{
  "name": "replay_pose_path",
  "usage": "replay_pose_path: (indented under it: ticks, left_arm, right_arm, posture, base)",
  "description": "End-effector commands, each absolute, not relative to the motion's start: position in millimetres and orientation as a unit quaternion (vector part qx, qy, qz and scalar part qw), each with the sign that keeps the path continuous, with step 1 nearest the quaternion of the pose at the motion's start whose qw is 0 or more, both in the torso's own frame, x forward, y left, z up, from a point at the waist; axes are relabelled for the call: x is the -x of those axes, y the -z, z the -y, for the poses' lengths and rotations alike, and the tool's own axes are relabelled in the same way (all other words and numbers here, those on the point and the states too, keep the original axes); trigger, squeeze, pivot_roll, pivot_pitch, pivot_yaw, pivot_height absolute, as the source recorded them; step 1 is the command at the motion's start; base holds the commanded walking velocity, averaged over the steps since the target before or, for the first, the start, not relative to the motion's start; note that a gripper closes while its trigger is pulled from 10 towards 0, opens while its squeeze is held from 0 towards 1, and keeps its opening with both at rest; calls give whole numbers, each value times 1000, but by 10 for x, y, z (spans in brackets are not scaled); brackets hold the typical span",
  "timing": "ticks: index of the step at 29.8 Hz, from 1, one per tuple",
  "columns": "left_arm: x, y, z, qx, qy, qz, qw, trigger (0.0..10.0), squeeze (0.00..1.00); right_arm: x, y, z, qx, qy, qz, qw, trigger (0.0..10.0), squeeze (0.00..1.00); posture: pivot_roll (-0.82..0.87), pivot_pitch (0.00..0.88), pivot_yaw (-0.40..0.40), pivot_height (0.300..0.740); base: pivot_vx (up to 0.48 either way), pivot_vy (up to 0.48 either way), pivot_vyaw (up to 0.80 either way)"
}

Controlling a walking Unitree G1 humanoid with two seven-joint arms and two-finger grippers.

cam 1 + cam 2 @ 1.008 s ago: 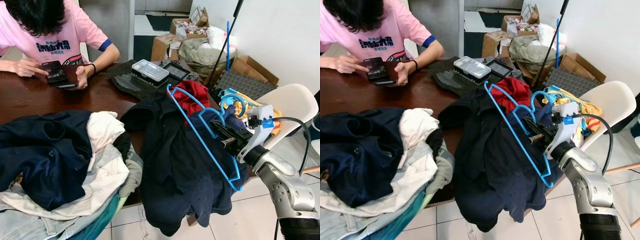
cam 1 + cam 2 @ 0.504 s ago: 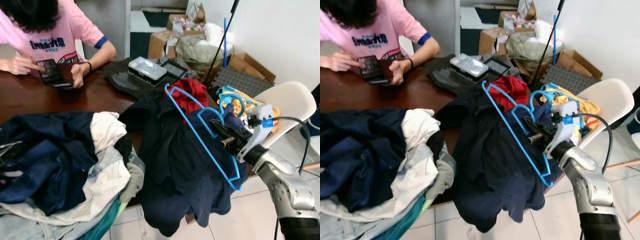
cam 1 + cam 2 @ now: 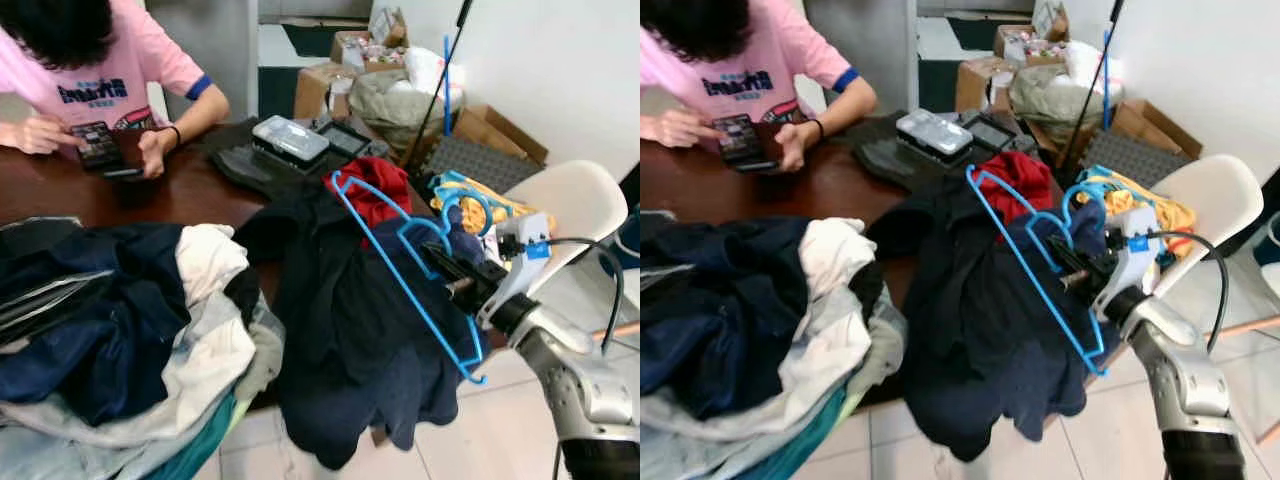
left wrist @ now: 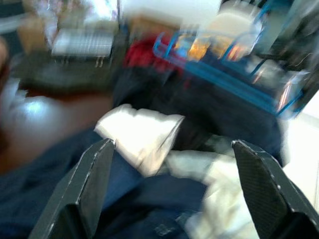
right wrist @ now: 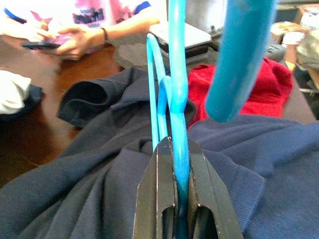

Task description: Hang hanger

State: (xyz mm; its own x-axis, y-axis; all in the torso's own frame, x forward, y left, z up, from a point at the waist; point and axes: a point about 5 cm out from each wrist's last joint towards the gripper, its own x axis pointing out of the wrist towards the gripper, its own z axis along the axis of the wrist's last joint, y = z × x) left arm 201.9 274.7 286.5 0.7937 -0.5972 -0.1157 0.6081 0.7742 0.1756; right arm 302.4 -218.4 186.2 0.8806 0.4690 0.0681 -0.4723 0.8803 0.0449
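A blue plastic hanger (image 3: 380,249) slants over a dark navy garment (image 3: 350,330) that drapes off the table's near right corner. My right gripper (image 3: 440,262) is shut on the hanger's upper part near the hook; in the right wrist view its fingers (image 5: 159,199) clamp the blue bar (image 5: 178,99) above the navy cloth. My left gripper (image 4: 172,199) is open, its two fingers wide apart over the heap of clothes (image 3: 150,320) on the table's left. The left wrist view is blurred. A blurred dark and grey shape (image 3: 35,300) lies at the left edge over that heap.
A person in a pink shirt (image 3: 100,60) sits at the far side of the brown table (image 3: 130,195) with a phone. A red cloth (image 3: 380,190) and a clear plastic box (image 3: 290,140) lie behind the navy garment. A white chair (image 3: 570,200) stands at right, cardboard boxes (image 3: 370,60) behind.
A blurred dark shape has come in from the left edge over the clothes heap. The right gripper still holds the hanger in about the same place. The camera has shifted slightly.
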Motion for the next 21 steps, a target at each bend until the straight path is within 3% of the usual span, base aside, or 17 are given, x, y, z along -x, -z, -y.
replay_pose_path:
  ticks: [1,7,9,16,17,19,20,21]
  left_arm:
    - [-2138,-2739,-2798,-132,263,-62,954,10000,0]
    - [-2153,-2578,-2878,-182,219,-138,948,10000,0]
    - [-2112,-2513,-2892,-244,219,-184,927,10000,0]
    - [-2059,-2422,-2948,-302,222,-236,896,9922,0]
    - [-2035,-2383,-2954,-311,231,-253,886,3882,0]
    - [-2035,-2383,-2954,-311,231,-253,886,3882,0]
    - [-2021,-2338,-2962,-322,237,-269,876,0,0]
    - [-2018,-2311,-2982,-335,237,-279,868,0,0]
  right_arm:
    - [-3002,-1862,2234,-29,-232,27,972,10000,0]
    - [-3009,-1870,2237,-28,-232,26,972,10000,0]
    - [-3017,-1879,2234,-27,-232,27,972,10000,0]
    - [-3019,-1874,2221,-28,-232,26,972,10000,0]
    - [-3020,-1875,2219,-28,-232,26,972,10000,0]
    - [-3020,-1875,2219,-28,-232,26,972,10000,0]
    - [-3020,-1875,2219,-28,-232,27,972,10000,0]
    - [-3017,-1875,2223,-28,-231,27,972,10000,0]
  posture:
    - [125,137,-83,740]
    - [126,138,-84,740]
    - [127,139,-86,740]
    - [132,140,-87,740]
    - [130,141,-88,740]
    - [130,141,-88,740]
    - [130,140,-87,740]
    - [130,140,-87,740]
  base:
    - [0,0,0]
    - [0,0,0]
    - [0,0,0]
    - [0,0,0]
    - [0,0,0]
    - [0,0,0]
    - [0,0,0]
    - [0,0,0]
